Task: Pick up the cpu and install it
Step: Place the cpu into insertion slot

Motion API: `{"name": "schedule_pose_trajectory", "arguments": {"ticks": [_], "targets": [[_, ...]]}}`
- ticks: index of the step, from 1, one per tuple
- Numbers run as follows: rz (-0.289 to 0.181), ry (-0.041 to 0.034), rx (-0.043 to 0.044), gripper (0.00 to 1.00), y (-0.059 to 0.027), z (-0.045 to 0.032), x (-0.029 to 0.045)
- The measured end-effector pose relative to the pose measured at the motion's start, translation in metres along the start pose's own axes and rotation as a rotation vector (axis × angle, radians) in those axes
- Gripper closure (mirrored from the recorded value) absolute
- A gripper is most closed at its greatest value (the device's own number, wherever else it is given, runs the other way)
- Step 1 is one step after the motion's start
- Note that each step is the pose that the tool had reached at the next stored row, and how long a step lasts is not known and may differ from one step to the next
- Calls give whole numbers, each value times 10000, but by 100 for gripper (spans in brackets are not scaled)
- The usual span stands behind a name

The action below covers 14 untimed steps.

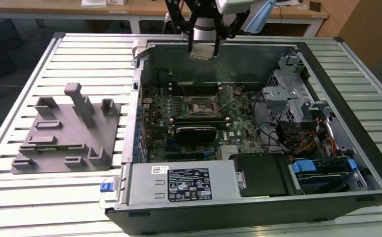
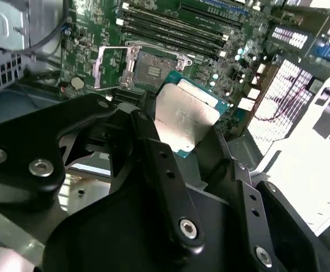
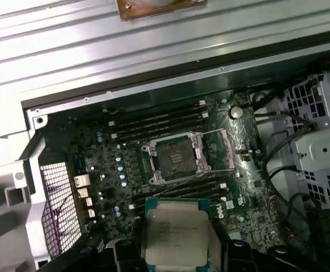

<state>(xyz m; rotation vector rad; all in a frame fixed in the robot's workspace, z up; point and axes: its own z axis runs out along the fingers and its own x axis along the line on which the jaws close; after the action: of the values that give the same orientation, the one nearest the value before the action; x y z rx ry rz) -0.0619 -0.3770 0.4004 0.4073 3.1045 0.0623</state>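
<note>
The cpu [image 2: 188, 115], a thin square chip with a pale silver top and green edge, sits between my gripper's [image 2: 183, 131] black fingers [image 2: 153, 148], shut on its two sides. In the first wrist view the cpu [image 3: 176, 231] hangs level above the motherboard, held by the gripper [image 3: 177, 250]. The socket [image 3: 176, 158] lies below and a little ahead of the chip, its metal frame [image 3: 220, 148] flipped open beside it. In the exterior view the gripper [image 1: 203, 51] hovers high over the far wall of the open computer case, beyond the socket [image 1: 200, 104].
A grey plastic fixture [image 1: 66, 133] stands on the slatted table at the exterior view's left. Inside the case [image 1: 349, 123] are a black module [image 1: 194, 131], memory slots [image 3: 159, 123], a drive cage [image 1: 289, 94], cables [image 1: 309, 143] and a power supply [image 1: 177, 183].
</note>
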Motion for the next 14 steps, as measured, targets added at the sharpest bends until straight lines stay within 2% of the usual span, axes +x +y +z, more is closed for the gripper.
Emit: {"name": "schedule_pose_trajectory", "arguments": {"ticks": [14], "targets": [[2643, -125, 7, 47, -1, 34, 1]]}}
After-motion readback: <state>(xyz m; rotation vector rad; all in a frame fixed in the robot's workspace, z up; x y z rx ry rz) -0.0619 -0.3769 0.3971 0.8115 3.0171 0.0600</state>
